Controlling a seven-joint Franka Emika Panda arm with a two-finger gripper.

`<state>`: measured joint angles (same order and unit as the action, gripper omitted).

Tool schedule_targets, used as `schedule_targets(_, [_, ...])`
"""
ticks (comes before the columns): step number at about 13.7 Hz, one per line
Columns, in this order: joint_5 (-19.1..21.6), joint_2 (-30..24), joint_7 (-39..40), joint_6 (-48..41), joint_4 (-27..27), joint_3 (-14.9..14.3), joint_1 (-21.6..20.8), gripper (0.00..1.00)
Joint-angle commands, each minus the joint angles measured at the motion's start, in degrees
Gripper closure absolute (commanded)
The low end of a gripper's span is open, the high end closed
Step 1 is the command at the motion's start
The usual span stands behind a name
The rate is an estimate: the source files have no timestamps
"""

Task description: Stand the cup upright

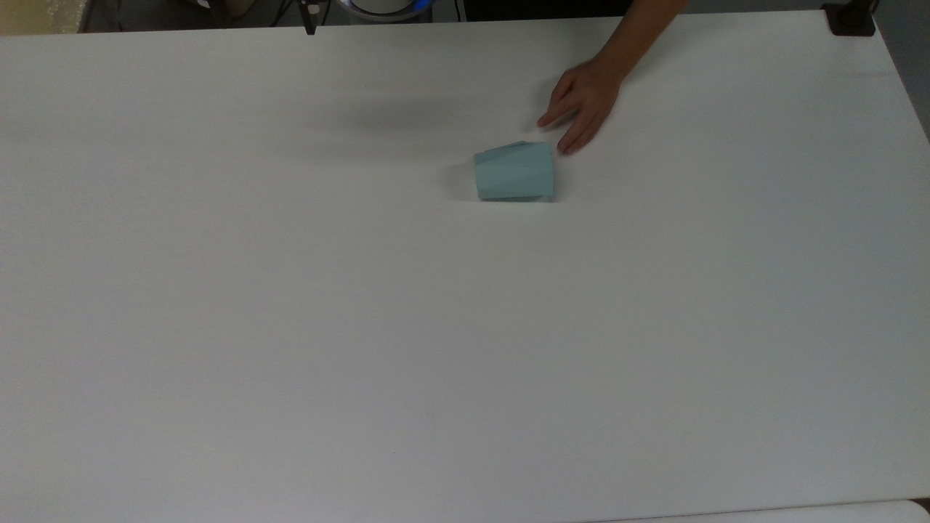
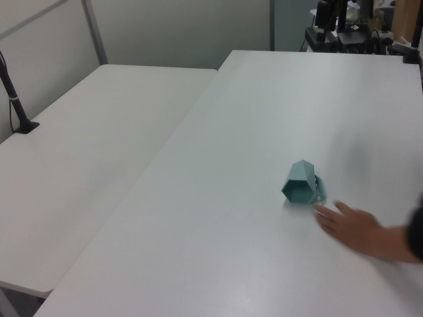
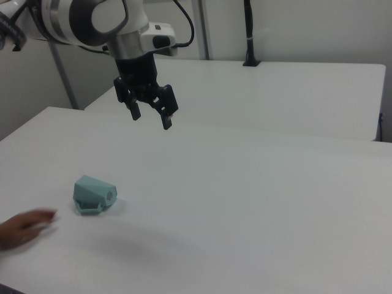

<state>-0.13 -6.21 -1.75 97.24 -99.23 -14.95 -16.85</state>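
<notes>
The pale teal faceted cup (image 1: 514,171) lies on its side on the white table (image 1: 363,327). In the left view the cup (image 2: 303,183) shows its open mouth toward the camera. In the right view the cup (image 3: 94,195) rests near the right view's left, its flat handle low at the front. My gripper (image 3: 151,116) hangs open and empty well above the table, up and to the right of the cup in the right view.
A person's hand (image 1: 581,102) rests on the table just beyond the cup, also seen as a hand (image 2: 353,228) and a hand (image 3: 21,228). A second white table (image 2: 79,172) adjoins. Dark equipment (image 2: 337,23) stands at the far end.
</notes>
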Motion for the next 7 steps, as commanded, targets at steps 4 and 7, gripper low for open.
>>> schedule_targets(4, [-2.77, -2.49, 1.93, -3.81, -0.44, 0.1, 1.03, 0.0])
schedule_targets(7, [-2.59, -2.23, 1.75, -3.82, -0.62, 0.1, 0.95, 0.0])
